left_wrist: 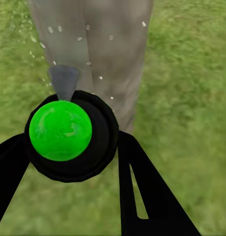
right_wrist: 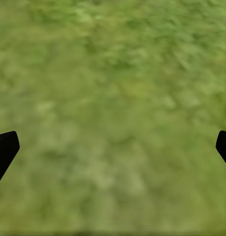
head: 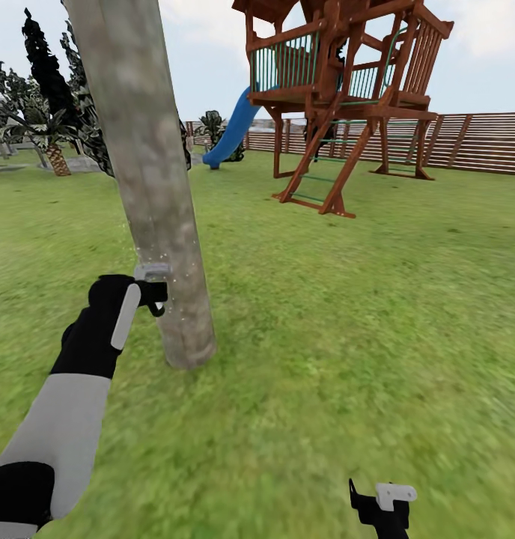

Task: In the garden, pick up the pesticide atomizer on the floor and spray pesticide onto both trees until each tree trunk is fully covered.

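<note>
**Flat, bright daylight; soft renders**

Even, shadowless light under a pale sky (head: 197, 45). The grass (right_wrist: 113, 98) is blurred to smears in both wrist views. The tree trunk (head: 149, 187) looks soft, and no glare shows anywhere.

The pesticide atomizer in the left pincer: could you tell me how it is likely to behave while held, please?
The pesticide atomizer looks rigid, so it probably won't flex. Its round black body seems smooth and could slip or twist between the left pincer's fingers. It looks small beside the tree trunk, so it is likely light, though its fill is hidden.
</note>
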Tool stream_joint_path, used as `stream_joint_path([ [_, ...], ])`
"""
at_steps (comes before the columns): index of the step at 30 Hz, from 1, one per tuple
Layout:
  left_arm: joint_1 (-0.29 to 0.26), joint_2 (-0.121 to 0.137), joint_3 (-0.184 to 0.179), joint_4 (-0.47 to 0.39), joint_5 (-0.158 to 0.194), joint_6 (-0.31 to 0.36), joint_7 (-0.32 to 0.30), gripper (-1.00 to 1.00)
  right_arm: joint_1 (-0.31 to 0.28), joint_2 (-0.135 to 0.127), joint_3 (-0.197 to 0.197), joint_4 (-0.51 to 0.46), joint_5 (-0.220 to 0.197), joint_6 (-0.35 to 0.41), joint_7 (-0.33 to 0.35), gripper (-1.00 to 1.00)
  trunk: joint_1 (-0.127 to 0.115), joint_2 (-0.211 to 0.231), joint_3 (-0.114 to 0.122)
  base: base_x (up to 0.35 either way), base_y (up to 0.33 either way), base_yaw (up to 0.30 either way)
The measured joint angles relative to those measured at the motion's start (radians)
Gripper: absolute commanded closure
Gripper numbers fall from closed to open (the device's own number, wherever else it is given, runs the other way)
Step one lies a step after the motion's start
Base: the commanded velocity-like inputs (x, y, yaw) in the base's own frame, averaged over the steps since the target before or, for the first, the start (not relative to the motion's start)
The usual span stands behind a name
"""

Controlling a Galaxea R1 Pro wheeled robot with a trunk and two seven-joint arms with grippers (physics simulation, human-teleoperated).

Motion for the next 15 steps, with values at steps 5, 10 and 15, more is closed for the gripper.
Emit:
stream_joint_path([
  [5,-0.001,0.026,0.007,0.000,-0.008,0.000,0.001,1.00,0.000,0.000,0.000,0.000,0.000,0.000,0.000,-1.00,0.000,0.000,0.000,0.000,0.000,0.000],
  [10,0.011,0.026,-0.001,0.001,-0.008,-0.001,0.002,1.00,0.000,0.000,0.000,0.000,0.002,0.000,-0.001,-1.00,0.000,0.000,0.000,0.000,0.000,0.000],
  [15,0.013,0.027,-0.003,0.001,-0.012,-0.001,0.002,1.00,0.000,0.001,0.000,0.000,0.000,0.000,0.001,-1.00,0.000,0.000,0.000,0.081,-0.088,0.000],
])
